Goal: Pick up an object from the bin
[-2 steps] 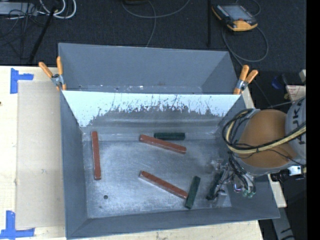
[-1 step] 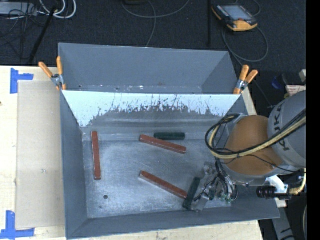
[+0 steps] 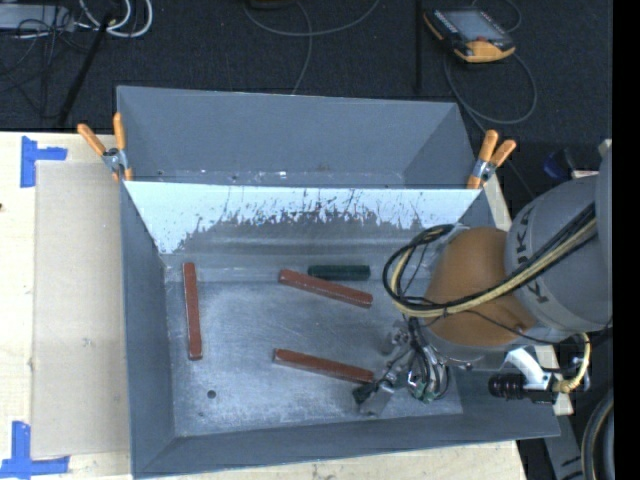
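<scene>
The claw (image 3: 378,392) is down inside the grey bin (image 3: 300,148). The nearest thing to it is a long brown stick (image 3: 322,366), which lies flat just left of the claw, its right end reaching the claw's tip. I cannot tell if the claw is wide or narrow. Up and left of the claw lie a second brown stick (image 3: 325,289) and a short dark green bar (image 3: 338,271). A third brown stick (image 3: 192,310) is far to its left.

The grey metal bin (image 3: 145,308) has a scuffed floor with four loose pieces on it. The left brown stick (image 3: 192,310) lies along the left wall. The back brown stick (image 3: 325,288) slants near the back edge, with a short dark green bar (image 3: 338,271) just behind it. The front brown stick (image 3: 322,366) slants towards the front right corner.
</scene>
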Motion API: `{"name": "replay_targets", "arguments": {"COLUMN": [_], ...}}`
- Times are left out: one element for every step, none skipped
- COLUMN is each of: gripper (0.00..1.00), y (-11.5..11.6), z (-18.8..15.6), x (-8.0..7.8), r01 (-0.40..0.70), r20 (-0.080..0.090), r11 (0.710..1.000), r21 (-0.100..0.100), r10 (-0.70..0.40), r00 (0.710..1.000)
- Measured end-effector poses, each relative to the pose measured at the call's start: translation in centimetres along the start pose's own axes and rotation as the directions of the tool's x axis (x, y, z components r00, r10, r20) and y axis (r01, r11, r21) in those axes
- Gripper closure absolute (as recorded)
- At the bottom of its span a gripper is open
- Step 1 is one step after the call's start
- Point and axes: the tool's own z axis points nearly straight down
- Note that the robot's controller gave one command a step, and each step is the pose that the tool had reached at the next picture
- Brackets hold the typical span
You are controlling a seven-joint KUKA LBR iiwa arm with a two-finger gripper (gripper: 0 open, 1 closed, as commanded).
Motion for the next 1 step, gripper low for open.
{"name": "replay_targets", "arguments": {"gripper": [1.0], "y": [-0.1], "z": [-0.06], "x": [-0.06], "r01": [-0.003], "r20": [0.001], "r11": [1.0], "r21": [0.0], "r10": [0.003], "r00": [1.0]}}
